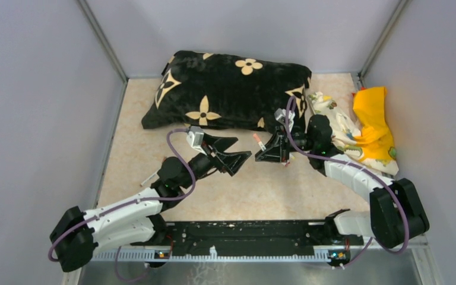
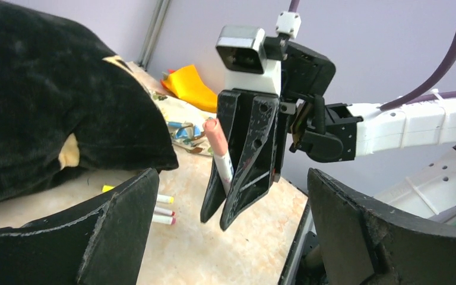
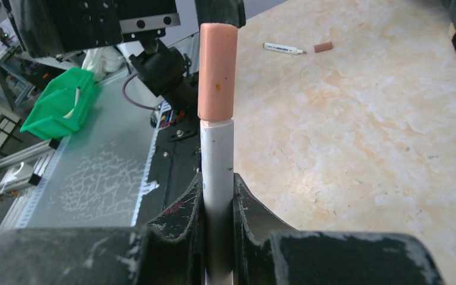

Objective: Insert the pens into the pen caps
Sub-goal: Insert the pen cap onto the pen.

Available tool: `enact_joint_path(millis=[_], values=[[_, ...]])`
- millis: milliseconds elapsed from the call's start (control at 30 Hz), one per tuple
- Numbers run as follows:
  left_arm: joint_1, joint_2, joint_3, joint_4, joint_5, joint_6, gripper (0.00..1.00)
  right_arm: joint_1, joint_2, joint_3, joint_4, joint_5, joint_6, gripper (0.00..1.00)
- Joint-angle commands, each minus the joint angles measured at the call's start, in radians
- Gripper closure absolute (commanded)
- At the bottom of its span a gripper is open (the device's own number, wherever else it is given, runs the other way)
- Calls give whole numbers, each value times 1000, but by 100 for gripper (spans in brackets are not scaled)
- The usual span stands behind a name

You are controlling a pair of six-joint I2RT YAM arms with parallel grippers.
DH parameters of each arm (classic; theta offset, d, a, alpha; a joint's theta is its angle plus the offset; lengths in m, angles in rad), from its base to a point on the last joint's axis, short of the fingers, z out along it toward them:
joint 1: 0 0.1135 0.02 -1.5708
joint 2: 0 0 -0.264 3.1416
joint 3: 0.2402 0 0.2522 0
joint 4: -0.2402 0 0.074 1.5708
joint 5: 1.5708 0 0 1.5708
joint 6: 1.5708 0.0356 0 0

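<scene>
Grey walls enclose a marbled beige desk. A black flowered cushion lies at twelve o'clock, a yellow cloth at two. Off the desk, a green bin holds something white. The left jaws stand wide open; the right jaws grip a white pen, pink cap on, near the desk's centre.

pen base hidden, loose pens half-hidden

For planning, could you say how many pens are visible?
5: one capped pen in the right gripper, three pens beside the cushion, one loose pen near the left arm; more may be hidden.
</scene>
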Motion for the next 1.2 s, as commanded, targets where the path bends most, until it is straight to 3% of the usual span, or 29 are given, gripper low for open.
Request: enact_joint_path(millis=[0, 200, 367, 500, 1167], values=[[22, 29, 71, -18, 90, 57, 1, -7, -33, 50, -32, -82, -91, 100], [37, 146, 136, 63, 78, -29, 3, -6, -31, 52, -38, -95, -98, 100], [44, 236, 168, 130, 70, -88, 18, -7, -31, 53, -40, -97, -100, 100], [47, 279, 189, 148, 78, -114, 23, -6, -31, 54, -41, -98, -100, 100], [49, 374, 196, 225, 150, -187, 68, -7, -29, 56, -45, -94, -95, 100]])
